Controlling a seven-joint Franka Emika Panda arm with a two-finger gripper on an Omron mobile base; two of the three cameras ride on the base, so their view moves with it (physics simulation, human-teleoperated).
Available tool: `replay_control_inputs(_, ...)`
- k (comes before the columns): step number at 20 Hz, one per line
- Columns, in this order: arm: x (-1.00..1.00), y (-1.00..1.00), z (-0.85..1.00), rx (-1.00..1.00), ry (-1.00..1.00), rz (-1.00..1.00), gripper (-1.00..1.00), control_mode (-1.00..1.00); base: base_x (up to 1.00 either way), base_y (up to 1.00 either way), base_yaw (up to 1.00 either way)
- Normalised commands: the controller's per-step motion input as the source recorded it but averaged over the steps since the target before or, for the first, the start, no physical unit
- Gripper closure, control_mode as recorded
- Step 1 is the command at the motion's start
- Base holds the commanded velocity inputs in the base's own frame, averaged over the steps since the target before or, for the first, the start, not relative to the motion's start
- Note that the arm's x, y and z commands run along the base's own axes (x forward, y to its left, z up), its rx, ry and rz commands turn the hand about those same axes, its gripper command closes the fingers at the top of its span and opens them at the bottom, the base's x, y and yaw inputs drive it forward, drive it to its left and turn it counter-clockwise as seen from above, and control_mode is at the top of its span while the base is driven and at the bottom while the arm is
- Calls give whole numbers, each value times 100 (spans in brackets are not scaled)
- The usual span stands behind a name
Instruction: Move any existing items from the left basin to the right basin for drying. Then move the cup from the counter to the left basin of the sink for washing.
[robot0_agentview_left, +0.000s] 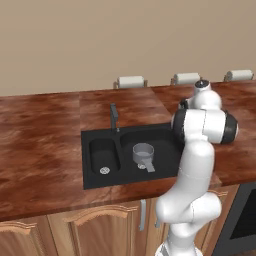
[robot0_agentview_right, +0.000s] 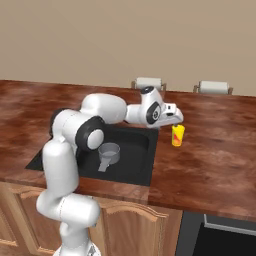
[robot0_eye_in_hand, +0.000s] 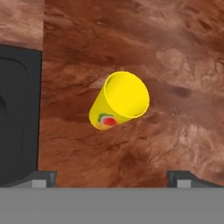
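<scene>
Reddish-brown wood-grain counter spreads beneath the hand, which hangs above it with its fingertips spread wide, holding and touching nothing. Beside the hand, the black sink has a grey pan sitting in its right basin; its left basin lies beyond. Directly under the open hand stands the yellow cup, upright on the counter just beside the sink

counter | yellow cup upright on it | sink inset
</scene>
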Motion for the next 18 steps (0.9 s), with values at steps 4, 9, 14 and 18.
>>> replay_control_inputs(4, 21, -14, -21, 0, 0, 0, -100, -100, 0, 0, 0)
replay_control_inputs(9, 28, -12, -19, 0, 0, 0, -100, -100, 0, 0, 0)
replay_control_inputs(14, 31, -11, -17, 0, 0, 0, -100, -100, 0, 0, 0)
replay_control_inputs(18, 32, -10, -12, 0, 0, 0, -100, -100, 0, 0, 0)
